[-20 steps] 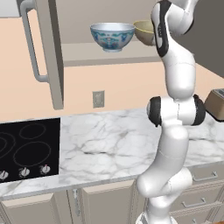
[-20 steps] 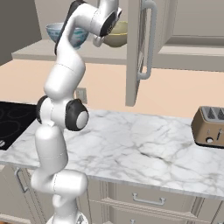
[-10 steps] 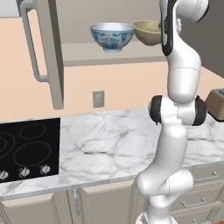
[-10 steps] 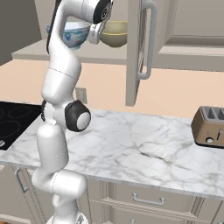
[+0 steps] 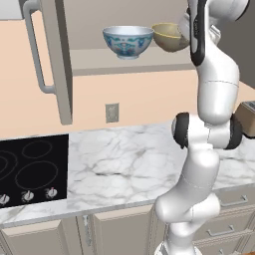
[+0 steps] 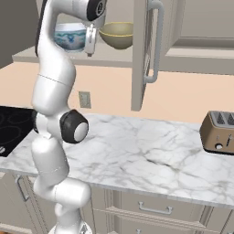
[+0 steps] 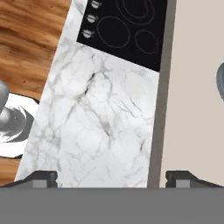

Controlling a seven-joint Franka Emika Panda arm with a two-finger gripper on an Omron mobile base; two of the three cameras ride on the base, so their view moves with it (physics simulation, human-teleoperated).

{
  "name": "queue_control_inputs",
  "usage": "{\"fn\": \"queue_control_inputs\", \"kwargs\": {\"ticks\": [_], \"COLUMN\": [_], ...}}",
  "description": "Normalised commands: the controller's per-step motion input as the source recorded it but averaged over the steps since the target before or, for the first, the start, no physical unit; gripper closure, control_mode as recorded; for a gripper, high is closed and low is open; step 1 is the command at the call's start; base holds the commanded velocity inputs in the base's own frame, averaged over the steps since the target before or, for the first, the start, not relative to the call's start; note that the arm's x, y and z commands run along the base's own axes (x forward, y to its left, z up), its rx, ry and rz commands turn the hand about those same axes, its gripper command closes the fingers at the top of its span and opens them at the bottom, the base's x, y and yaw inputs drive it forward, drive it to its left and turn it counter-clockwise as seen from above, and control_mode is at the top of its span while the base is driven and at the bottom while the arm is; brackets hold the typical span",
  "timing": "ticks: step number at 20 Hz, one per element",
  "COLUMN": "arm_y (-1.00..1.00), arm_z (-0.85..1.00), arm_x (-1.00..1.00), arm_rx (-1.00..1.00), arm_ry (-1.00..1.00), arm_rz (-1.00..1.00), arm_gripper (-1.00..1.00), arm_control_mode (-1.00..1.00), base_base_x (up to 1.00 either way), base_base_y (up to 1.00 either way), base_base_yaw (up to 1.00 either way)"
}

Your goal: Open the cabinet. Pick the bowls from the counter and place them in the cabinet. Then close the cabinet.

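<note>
The cabinet stands open, its left door and right door swung out toward me. Both bowls rest side by side on its lower shelf: the white bowl with blue-green pattern and the yellowish-tan bowl. My gripper hangs in front of the shelf, pointing down, open and holding nothing. In the hand view its fingertips stand wide apart over the marble counter and the shelf's front edge.
A black cooktop lies left of the counter. A brown toaster stands at the right. A wall outlet sits under the shelf. The door handles jut out beside my arm. Drawers run below the counter.
My gripper has opened and let go of the tan bowl, which now sits on the shelf. The hand has drawn back from the shelf toward me.
</note>
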Motion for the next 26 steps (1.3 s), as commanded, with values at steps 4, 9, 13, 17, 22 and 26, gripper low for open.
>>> {"fn": "queue_control_inputs", "kwargs": {"ticks": [4, 9, 13, 17, 22, 26], "arm_y": [0.38, 0.27, 0.25, 0.18, 0.00, -0.26], "arm_z": [-1.00, -1.00, -1.00, -0.46, 0.16, 0.69], "arm_x": [-0.95, -0.96, -0.77, -0.68, -0.89, -1.00], "arm_rx": [-0.06, -0.07, -0.07, -0.05, 0.00, 0.07], "arm_ry": [-0.33, -0.50, -0.56, -0.44, -0.29, -0.31], "arm_rz": [0.21, 0.25, 0.27, 0.17, 0.02, 0.00], "arm_gripper": [-1.00, -1.00, -1.00, -1.00, -1.00, -1.00], "arm_control_mode": [-1.00, -1.00, -1.00, -1.00, -1.00, -1.00], "base_base_x": [0.00, 0.00, 0.00, 0.00, 0.00, 0.00], "base_base_y": [0.00, 0.00, 0.00, 0.00, 0.00, 0.00], "base_base_yaw": [0.00, 0.00, 0.00, 0.00, 0.00, 0.00]}}
